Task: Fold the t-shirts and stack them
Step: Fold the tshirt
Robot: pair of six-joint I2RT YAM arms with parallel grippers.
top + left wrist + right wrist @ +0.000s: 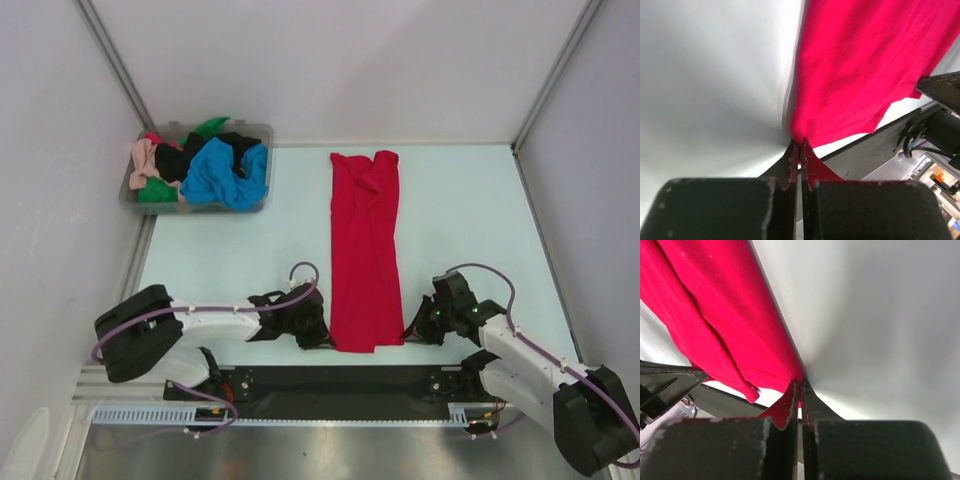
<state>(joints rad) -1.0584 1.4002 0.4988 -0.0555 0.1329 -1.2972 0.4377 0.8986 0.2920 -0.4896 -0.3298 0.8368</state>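
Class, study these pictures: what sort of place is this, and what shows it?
Probably a robot lab work cell: a pale table boxed in by plain white walls, the left pincer and right pincer each shut on the red t-shirt, and a clear bin of more t-shirts.

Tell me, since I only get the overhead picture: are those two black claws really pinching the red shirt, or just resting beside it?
Observer: Pinching. The left wrist camera shows the left gripper shut on a near corner of the red t-shirt, with cloth caught between its fingers.
Operator: And the other claw?
Observer: Same. Its wrist camera shows the right gripper shut on the opposite near corner, red cloth showing between the closed fingers.
Operator: Does the bottom edge lie flat between them?
Observer: Not fully. In the right wrist view the hem bunches into a small fold just beside the fingers.
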